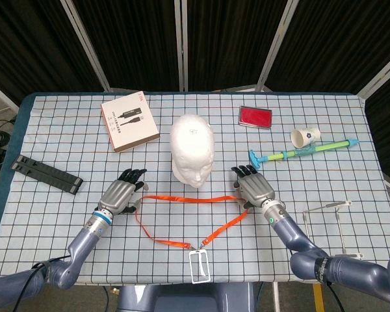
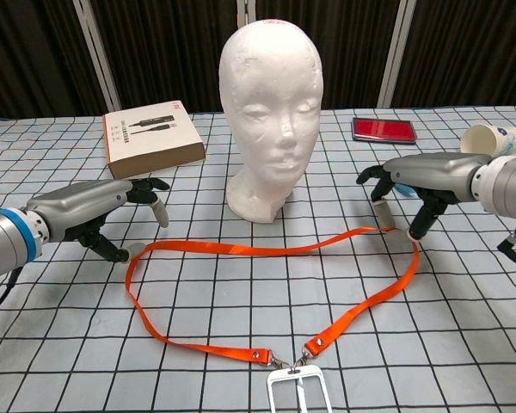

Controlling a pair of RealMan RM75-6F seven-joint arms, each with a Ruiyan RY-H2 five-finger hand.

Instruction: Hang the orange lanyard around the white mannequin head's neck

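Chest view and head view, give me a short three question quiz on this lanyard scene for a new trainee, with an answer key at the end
1. True or false: the orange lanyard already hangs around the neck of the white mannequin head.
2. Multiple choice: the left hand hovers by which part of the lanyard? A) its left bend B) the clear badge holder C) its right bend
3. Fill in: the red case lies flat on the checked table, to the ____ of the mannequin head in the head view.

Key
1. False: it lies flat on the table in front of the head.
2. A; the right hand is at the right bend.
3. Right.
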